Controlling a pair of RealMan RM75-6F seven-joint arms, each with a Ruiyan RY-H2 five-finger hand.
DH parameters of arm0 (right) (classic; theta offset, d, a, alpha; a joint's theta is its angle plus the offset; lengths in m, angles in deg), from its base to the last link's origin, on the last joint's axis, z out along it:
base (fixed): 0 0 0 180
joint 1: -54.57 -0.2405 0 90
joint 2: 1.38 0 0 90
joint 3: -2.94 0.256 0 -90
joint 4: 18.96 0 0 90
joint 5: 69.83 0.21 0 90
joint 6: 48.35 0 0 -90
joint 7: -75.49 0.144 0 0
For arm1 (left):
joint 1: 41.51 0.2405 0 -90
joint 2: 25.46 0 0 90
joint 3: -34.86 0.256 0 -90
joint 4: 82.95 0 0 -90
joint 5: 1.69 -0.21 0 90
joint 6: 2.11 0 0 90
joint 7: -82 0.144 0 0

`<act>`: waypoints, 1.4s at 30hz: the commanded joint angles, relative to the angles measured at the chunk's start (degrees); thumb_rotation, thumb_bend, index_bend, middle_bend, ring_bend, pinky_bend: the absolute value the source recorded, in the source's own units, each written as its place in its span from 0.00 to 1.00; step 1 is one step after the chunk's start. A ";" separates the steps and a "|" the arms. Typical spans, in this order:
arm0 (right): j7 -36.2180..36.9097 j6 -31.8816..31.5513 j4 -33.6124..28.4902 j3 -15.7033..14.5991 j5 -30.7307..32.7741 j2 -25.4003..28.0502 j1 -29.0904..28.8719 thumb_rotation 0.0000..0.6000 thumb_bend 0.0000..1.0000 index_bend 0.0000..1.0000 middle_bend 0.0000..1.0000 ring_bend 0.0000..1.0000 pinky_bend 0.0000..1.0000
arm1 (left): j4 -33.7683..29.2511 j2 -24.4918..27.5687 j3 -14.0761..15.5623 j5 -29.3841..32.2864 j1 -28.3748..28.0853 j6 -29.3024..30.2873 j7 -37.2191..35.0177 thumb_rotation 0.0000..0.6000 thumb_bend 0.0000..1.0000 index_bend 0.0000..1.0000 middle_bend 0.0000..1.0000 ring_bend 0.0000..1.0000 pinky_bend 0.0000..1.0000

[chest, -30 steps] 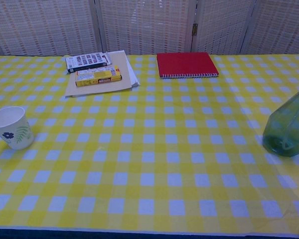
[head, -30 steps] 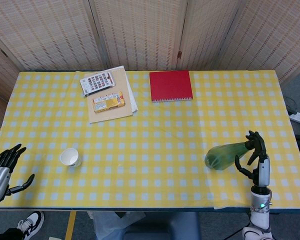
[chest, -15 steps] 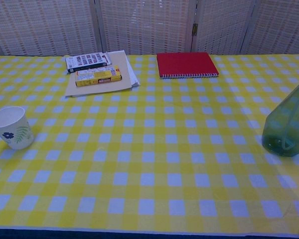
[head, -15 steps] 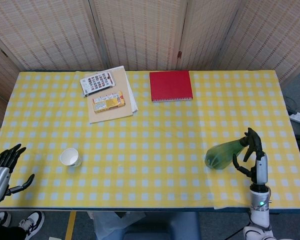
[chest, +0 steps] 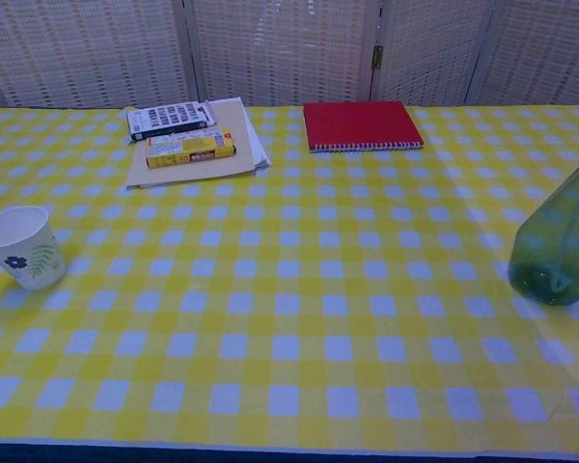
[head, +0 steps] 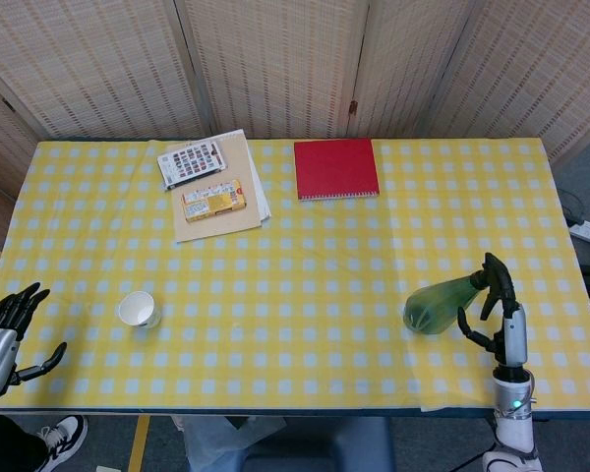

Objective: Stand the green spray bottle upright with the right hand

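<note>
The green spray bottle (head: 439,304) (chest: 558,249) leans at the table's right front. Its wide base rests on the cloth and its neck rises to the right. My right hand (head: 496,299) grips the bottle's spray head, fingers curled over the top and the thumb below. In the chest view the hand is out of frame, and only the bottle's tilted body shows at the right edge. My left hand (head: 10,330) hangs off the front left corner, fingers spread, holding nothing.
A paper cup (head: 138,309) (chest: 21,247) stands at the front left. At the back lie a red notebook (head: 336,168) and a yellow box (head: 213,200) with a patterned box (head: 191,160) on papers. The yellow checked table (head: 305,285) ends close to the right hand.
The bottle's neck has risen, so the body stands steeper on its base. My right hand has shifted a little with it. The left hand has stayed put.
</note>
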 commanded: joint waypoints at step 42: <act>-10.42 -1.15 -11.61 -8.05 -5.88 12.51 8.58 1.00 0.37 0.00 0.02 0.07 0.00 | -0.75 -0.25 0.16 -0.71 0.25 0.84 2.48 0.38 0.37 0.10 0.05 0.04 0.04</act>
